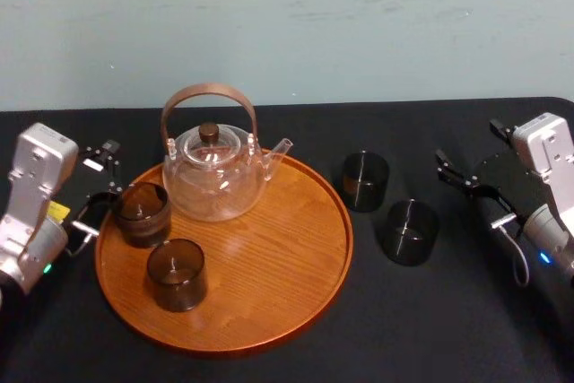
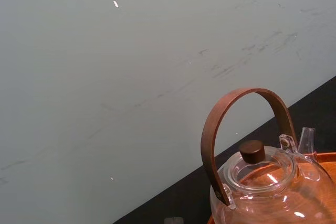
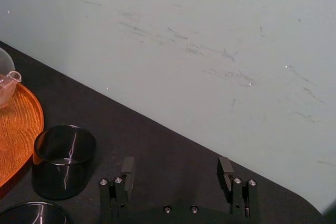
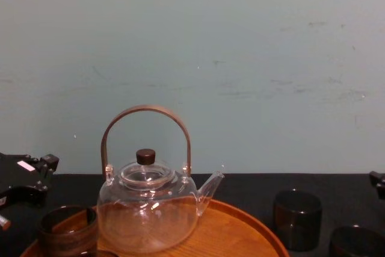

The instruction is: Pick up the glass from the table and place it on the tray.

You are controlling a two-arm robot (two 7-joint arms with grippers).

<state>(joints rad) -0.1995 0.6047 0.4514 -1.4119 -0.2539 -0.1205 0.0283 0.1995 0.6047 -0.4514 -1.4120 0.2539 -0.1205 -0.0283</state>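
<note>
The left gripper sits with jaws shut at the tray's 9 o'clock, just beside a placed glass; best left parked there. On the worktop at the tray's 3 o'clock stand a farther glass and a nearer glass, close but not touching. The right gripper hangs at their 3 o'clock, jaws wide and empty. I would take the nearer glass, straddle it squarely without nudging its neighbour, then lift well clear of the tray's rim
</note>
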